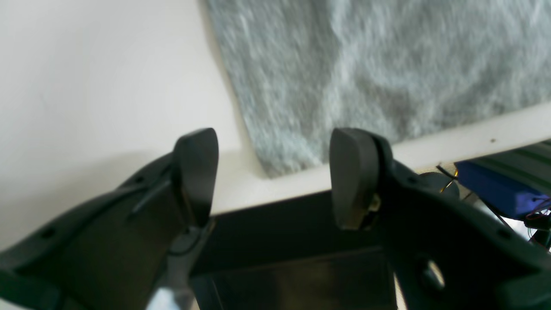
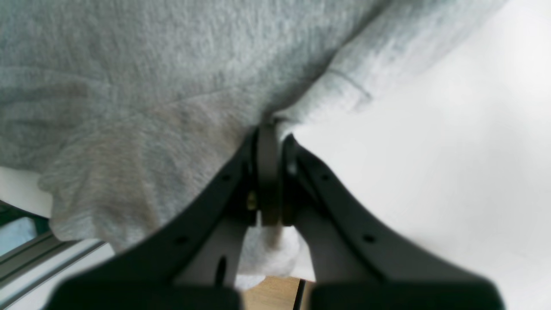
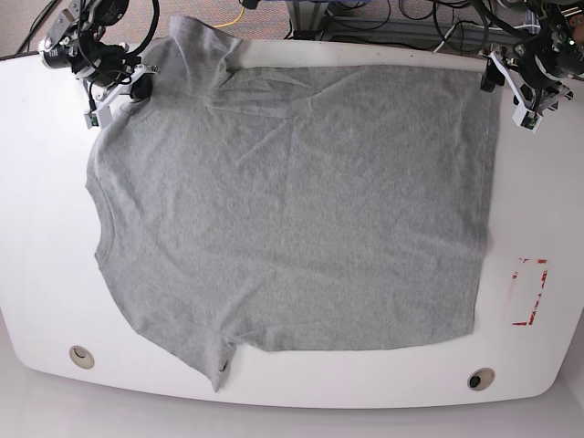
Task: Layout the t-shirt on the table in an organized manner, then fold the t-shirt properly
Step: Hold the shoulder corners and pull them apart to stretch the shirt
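**Shirt spread wide, one corner pinched at the far edge**

Nearest the base camera, the white tabletop [image 3: 292, 392] shows its curved front rim, with one round grommet [image 3: 81, 357] at the left and another [image 3: 480, 379] at the right. Just beyond the right one sits the red tape rectangle [image 3: 527, 292], right beside the shirt's hem edge but clear of it.

The t-shirt [image 3: 292, 210] lies spread flat across the middle of the tabletop, plain grey side up, collar end toward the base view's left and hem toward its right. One short sleeve [image 3: 212, 351] points at the front rim; light creases run through the upper chest.

And at the far edge, both arms. The right gripper [image 2: 270, 133], at the base view's upper left, has its fingers [image 2: 267, 172] pressed tight together on a fold of the t-shirt by the far sleeve, cloth bunching around the tips and drooping over the tabletop's rim. The left gripper [image 1: 271, 170], at the upper right, hangs over the shirt's far hem corner with its fingers [image 1: 196, 170] spread wide and nothing between them; the corner lies flat at the tabletop's edge.
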{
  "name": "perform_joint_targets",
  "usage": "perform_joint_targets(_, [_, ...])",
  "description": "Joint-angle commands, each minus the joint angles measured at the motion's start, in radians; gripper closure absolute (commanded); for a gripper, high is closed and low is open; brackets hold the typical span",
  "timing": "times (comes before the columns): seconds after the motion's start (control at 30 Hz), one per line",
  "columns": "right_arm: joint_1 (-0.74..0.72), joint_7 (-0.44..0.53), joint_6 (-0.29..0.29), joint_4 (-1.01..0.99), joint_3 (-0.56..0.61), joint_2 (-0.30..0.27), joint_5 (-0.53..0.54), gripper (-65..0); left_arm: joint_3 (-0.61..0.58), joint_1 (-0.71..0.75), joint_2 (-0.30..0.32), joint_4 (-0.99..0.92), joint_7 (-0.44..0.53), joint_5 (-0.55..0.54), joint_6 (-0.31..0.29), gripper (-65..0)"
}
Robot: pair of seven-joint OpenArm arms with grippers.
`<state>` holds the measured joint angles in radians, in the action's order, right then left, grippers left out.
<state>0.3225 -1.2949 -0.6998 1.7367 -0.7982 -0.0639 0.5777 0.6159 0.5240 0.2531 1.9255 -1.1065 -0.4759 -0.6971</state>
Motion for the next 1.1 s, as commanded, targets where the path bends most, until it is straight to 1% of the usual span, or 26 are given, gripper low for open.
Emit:
perform_joint_targets(0.0, [0.007,-0.025,0.002,0.01,-0.002,-0.007,-0.025,-0.6,0.02,0.003,0.016,-0.007,0.013,0.006,-0.001,-38.5])
perform_joint_targets(0.27, [0.007,-0.025,0.002,0.01,-0.002,-0.006,-0.025,-0.6,0.071,-0.018,0.024,-0.209,0.035,-0.002,-0.001,-38.5])
perform_joint_targets(0.37, [0.007,-0.025,0.002,0.01,-0.002,-0.007,-0.025,-0.6,0.066,-0.028,0.047,-0.243,0.035,-0.004,-0.001,-38.5])
perform_joint_targets(0.5, [0.007,-0.025,0.002,0.01,-0.002,-0.007,-0.025,-0.6,0.049,-0.029,0.05,-0.235,0.033,-0.004,-0.001,-38.5])
perform_joint_targets(0.67, [0.008,-0.025,0.002,0.01,-0.002,-0.006,-0.025,-0.6,0.029,-0.015,0.047,-0.176,0.03,-0.007,-0.001,-38.5])
perform_joint_targets(0.9, [0.008,-0.025,0.002,0.01,-0.002,-0.007,-0.025,-0.6,0.006,0.003,0.05,-0.168,0.024,-0.091,-0.001,-38.5])
perform_joint_targets(1.07, [0.008,-0.025,0.002,0.01,-0.002,-0.007,-0.025,-0.6,0.009,0.002,0.048,-0.171,-0.008,-0.096,-0.001,-38.5])
